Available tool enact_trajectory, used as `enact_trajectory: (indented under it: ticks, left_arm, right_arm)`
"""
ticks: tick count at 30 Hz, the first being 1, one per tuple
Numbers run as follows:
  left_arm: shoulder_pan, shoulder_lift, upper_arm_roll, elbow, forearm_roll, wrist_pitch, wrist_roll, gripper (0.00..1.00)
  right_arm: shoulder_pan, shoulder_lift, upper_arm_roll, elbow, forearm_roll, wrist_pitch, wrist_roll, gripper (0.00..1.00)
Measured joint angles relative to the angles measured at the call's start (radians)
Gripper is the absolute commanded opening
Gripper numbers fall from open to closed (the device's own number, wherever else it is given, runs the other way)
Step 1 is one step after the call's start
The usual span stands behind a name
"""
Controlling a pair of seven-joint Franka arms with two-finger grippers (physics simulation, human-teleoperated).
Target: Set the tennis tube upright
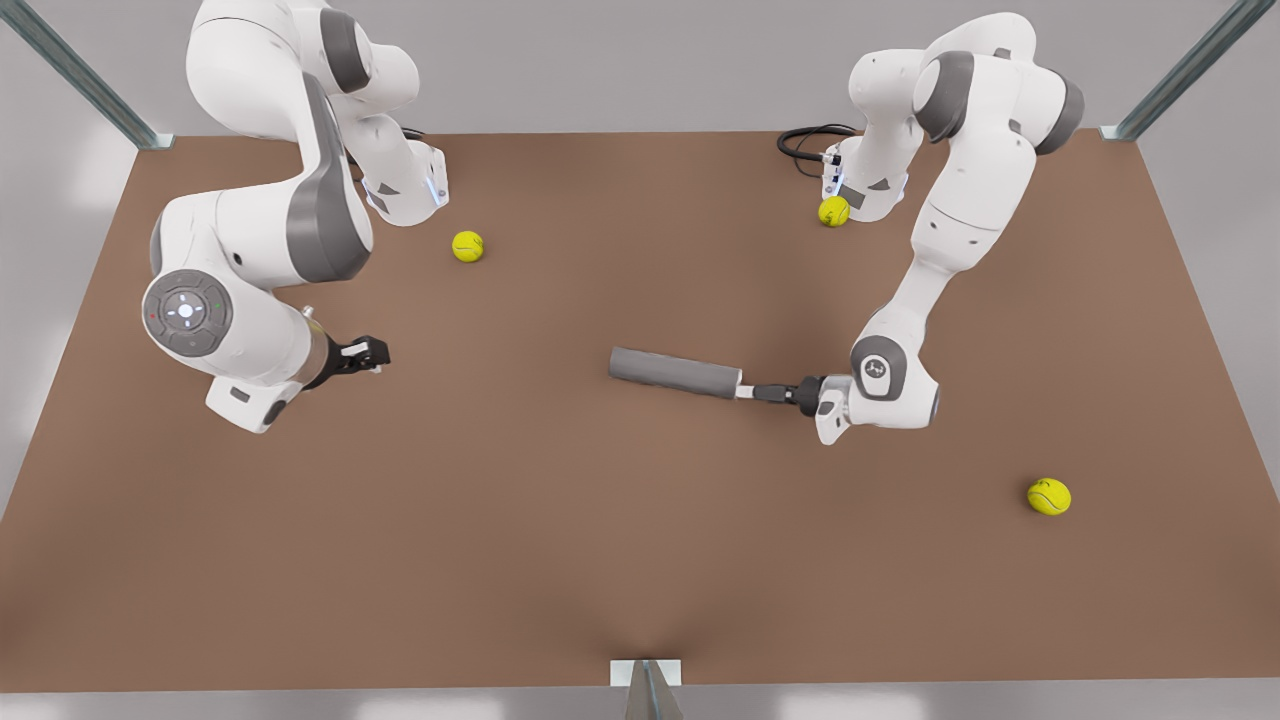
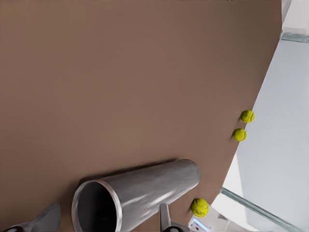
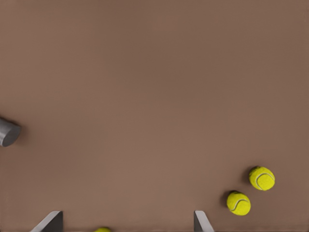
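The tennis tube [image 1: 675, 372] is a grey cylinder lying on its side near the middle of the brown table [image 1: 560, 560]. Its silvery open rim [image 2: 96, 205] faces my left gripper [image 1: 748, 391], which comes in low from the front view's right. In the left wrist view the left gripper [image 2: 106, 220] is open, one finger on each side of the tube's open end [image 2: 145, 188]. My right gripper [image 1: 375, 353] waits open at the front view's left, well away from the tube's closed end [image 3: 7, 131]. In the right wrist view the right gripper [image 3: 128, 222] holds nothing.
Five yellow-green tennis balls lie loose: one [image 1: 467, 245] near the base of the arm at the front view's left, one [image 1: 833, 211] against the other arm's base, one [image 1: 1048, 496] toward the front right, and two hidden in the front view behind the arm at its left. A black cable [image 1: 805, 140] lies at the back edge.
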Motion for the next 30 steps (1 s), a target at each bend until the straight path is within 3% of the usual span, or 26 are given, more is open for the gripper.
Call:
enact_trajectory:
  ticks: [12, 30]
  left_arm:
    - [-0.026, -0.085, -0.001, -0.092, -0.034, -0.003, 0.142, 1.0]
    - [-0.061, -0.022, -0.031, -0.064, -0.102, -0.006, 0.241, 1.0]
  right_arm:
    - [0.001, 0.0, 0.002, -0.004, -0.002, -0.007, 0.077, 1.0]
    - [0.002, 0.0, 0.004, -0.004, 0.0, -0.008, 0.129, 1.0]
